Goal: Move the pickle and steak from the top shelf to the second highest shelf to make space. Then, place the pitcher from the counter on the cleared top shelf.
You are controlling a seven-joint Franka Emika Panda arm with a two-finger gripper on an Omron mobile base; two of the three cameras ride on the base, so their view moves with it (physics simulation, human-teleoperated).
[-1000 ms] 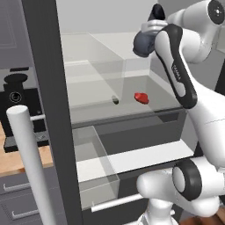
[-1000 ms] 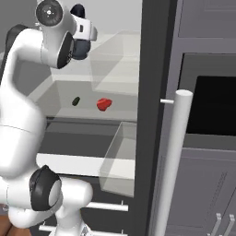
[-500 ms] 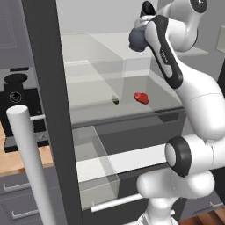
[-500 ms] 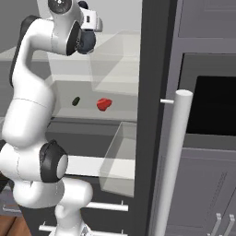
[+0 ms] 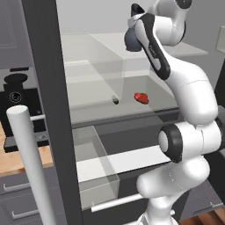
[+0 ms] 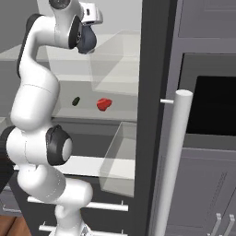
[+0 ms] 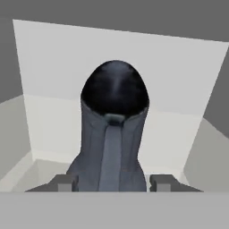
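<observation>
The arm had swung further up and back into the fridge since a moment before, while the pickle [image 5: 115,100] and the steak [image 5: 141,97] lay where they had been, side by side on the second highest shelf [image 5: 132,110]. In the hand view the gripper [image 7: 114,182] had its fingertips [image 7: 63,182] standing apart on either side of the dark pitcher [image 7: 114,134]. The pitcher stood between them against the pale fridge wall; whether they touched it I could not tell.
</observation>
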